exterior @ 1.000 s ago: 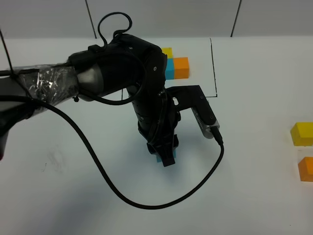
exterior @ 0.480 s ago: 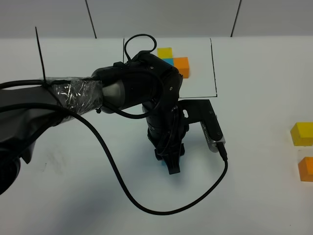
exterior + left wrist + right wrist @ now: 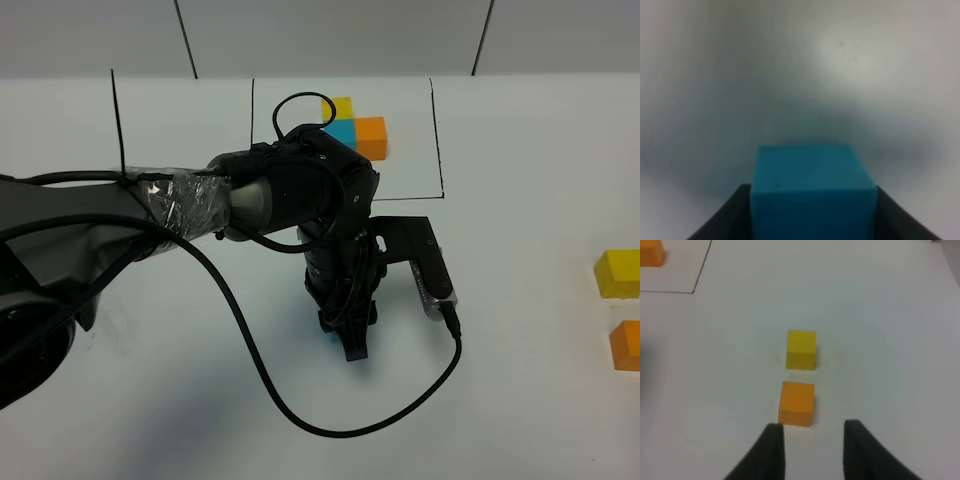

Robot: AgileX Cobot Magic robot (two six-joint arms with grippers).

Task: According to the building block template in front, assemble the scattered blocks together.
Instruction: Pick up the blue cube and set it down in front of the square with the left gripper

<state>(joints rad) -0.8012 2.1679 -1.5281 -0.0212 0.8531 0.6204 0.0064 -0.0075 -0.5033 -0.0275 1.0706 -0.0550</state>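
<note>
Left arm [image 3: 200, 205] swung lower, still overlapping template [image 3: 354, 130].

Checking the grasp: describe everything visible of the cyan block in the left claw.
The cyan block is a plain, matte, sharp-edged cube. It sits squarely between the left claw's dark fingers, which touch two opposite sides. From above, the arm hides nearly all of it. Whether it rests on the table cannot be told.

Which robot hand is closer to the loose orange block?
Right. The right gripper, open, is just short of the orange block; the left gripper is far away, holding the cyan block.
</note>
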